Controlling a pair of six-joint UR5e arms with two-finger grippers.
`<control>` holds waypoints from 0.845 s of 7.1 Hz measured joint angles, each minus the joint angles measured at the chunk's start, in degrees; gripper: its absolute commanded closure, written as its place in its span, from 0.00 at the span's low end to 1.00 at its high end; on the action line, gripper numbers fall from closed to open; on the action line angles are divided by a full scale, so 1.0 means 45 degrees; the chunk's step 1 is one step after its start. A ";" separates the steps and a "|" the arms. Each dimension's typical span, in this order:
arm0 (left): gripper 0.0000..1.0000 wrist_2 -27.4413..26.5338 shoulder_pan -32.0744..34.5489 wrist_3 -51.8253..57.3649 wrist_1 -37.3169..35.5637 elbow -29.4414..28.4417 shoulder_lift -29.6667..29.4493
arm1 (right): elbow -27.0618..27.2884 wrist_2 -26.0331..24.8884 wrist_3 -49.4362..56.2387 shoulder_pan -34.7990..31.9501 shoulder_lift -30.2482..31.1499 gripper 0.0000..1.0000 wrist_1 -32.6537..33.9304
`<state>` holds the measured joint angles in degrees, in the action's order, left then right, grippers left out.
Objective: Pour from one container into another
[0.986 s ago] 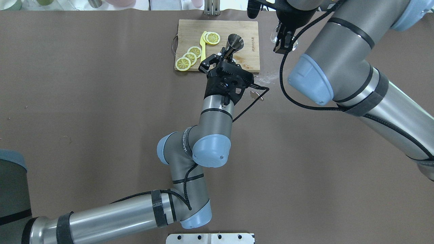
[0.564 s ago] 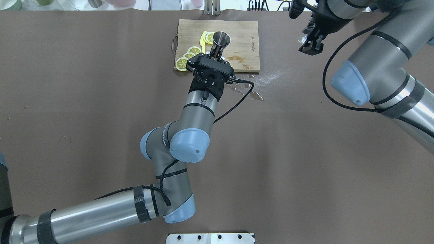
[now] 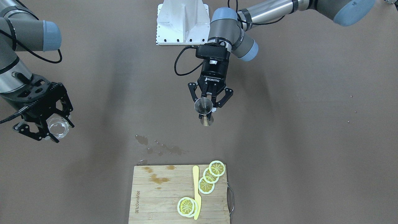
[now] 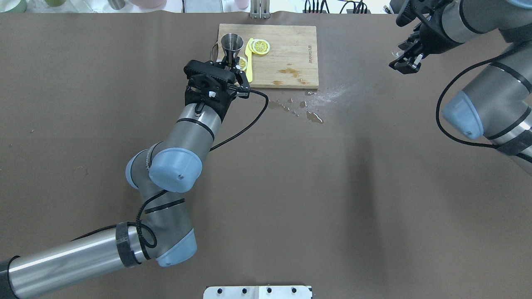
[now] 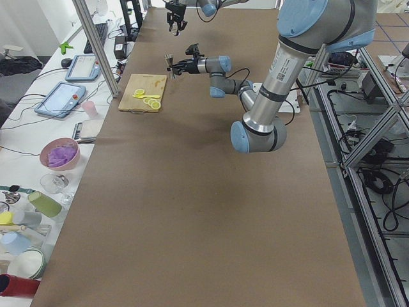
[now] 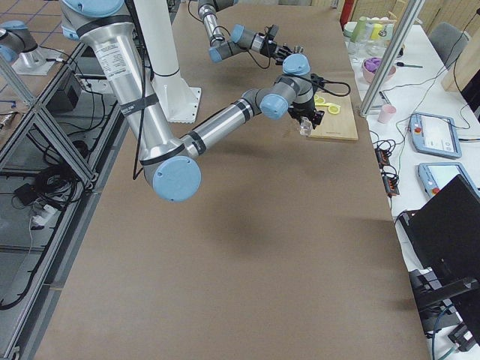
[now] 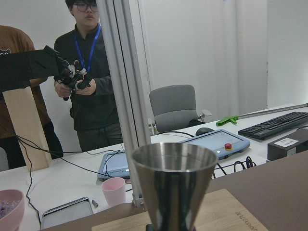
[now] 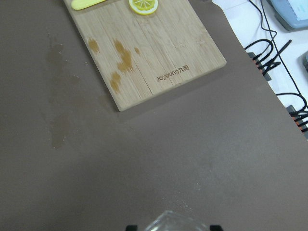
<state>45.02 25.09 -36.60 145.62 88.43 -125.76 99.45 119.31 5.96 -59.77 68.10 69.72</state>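
My left gripper (image 4: 227,63) is shut on the waist of a steel jigger (image 4: 232,42), held upright over the left end of the cutting board (image 4: 291,45). In the front view the jigger (image 3: 203,107) hangs between the fingers, above bare table. The left wrist view shows its cone (image 7: 174,180) close up. My right gripper (image 3: 54,129) is shut on a small clear glass (image 3: 59,126), held high at the table's far right corner. The right wrist view catches only the glass rim (image 8: 175,222).
The wooden cutting board (image 3: 161,193) carries lemon slices (image 4: 260,46), a yellow knife (image 4: 248,58) and brown stains. Spilled liquid (image 4: 314,116) lies on the brown table near the board's corner. Operators and desks with equipment stand beyond the far edge.
My left arm has swung left with the jigger, from the board's right part to its left end. My right arm has carried the glass right and away from the board.
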 measured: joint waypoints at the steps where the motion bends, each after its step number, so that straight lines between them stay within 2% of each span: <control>1: 1.00 0.0153 0.0098 -0.0003 0.0098 0.0662 0.0790 | -0.0332 -0.0017 -0.1228 -0.0109 0.0659 1.00 -0.1510; 4: 1.00 0.0424 0.0224 0.0008 0.0979 0.2265 0.3399 | -0.1817 -0.0170 -0.4493 -0.0336 0.2170 1.00 -0.5626; 6: 1.00 0.0442 0.0281 0.0008 0.1993 0.2841 0.5124 | -0.3214 -0.0479 -0.5458 -0.0449 0.2797 1.00 -0.8175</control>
<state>47.01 26.36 -36.56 154.59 101.22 -102.71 84.99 117.15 -18.60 -61.79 80.69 32.93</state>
